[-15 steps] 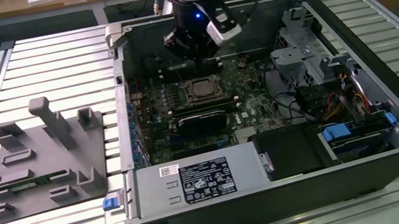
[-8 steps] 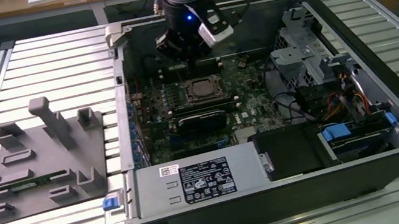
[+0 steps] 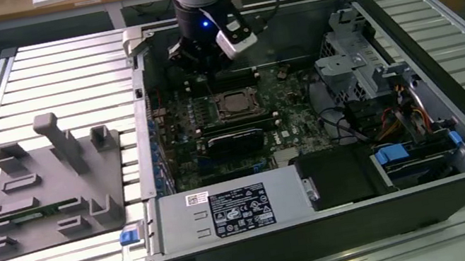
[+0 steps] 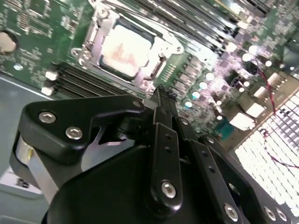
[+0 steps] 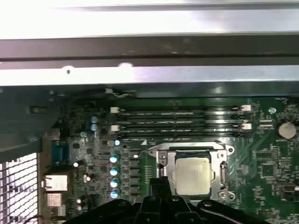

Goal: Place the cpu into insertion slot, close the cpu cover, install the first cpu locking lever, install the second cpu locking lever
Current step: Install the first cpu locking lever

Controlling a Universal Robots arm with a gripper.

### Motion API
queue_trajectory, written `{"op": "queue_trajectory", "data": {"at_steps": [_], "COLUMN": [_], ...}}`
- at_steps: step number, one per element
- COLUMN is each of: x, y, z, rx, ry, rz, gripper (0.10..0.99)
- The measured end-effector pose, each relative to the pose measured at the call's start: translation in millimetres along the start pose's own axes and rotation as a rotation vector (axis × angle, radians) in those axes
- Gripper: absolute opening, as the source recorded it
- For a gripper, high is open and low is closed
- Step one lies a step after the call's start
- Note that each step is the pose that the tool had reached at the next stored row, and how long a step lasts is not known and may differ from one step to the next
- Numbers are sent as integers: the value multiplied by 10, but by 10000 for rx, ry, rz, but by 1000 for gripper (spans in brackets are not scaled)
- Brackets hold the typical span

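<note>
The cpu [image 5: 192,173] lies flat in the insertion slot [image 3: 233,104], its silver-grey top showing in both wrist views [image 4: 125,49]. The cpu cover [image 5: 222,171] lies down around it as a silvery frame [image 4: 154,65]. A thin metal lever [image 5: 187,149] runs along one side of the socket. My gripper [image 3: 201,71] hovers above the board just beyond the socket, towards the case's back wall. Its black fingers [image 4: 161,95] are shut together with nothing between them, tips [image 5: 159,183] beside the socket's edge.
Long narrow memory slots [image 5: 177,122] run next to the socket. A black card [image 3: 234,141] sits on the board's near side. The power supply [image 3: 228,214] and drive cage [image 3: 360,65] crowd the case. A grey fixture [image 3: 46,185] stands at the exterior view's left.
</note>
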State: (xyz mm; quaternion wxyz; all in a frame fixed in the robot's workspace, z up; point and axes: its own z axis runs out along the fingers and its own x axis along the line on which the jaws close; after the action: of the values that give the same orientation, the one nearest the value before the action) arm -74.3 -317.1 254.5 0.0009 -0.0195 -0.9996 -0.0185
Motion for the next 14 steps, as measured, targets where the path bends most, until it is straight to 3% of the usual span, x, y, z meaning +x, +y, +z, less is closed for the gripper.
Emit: {"op": "queue_trajectory", "data": {"at_steps": [7, 14], "x": [156, 240], "y": [-3, 47], "z": [3, 5], "rx": [-2, -16], "ry": [-5, -7], "rz": [1, 0], "gripper": [106, 106]}}
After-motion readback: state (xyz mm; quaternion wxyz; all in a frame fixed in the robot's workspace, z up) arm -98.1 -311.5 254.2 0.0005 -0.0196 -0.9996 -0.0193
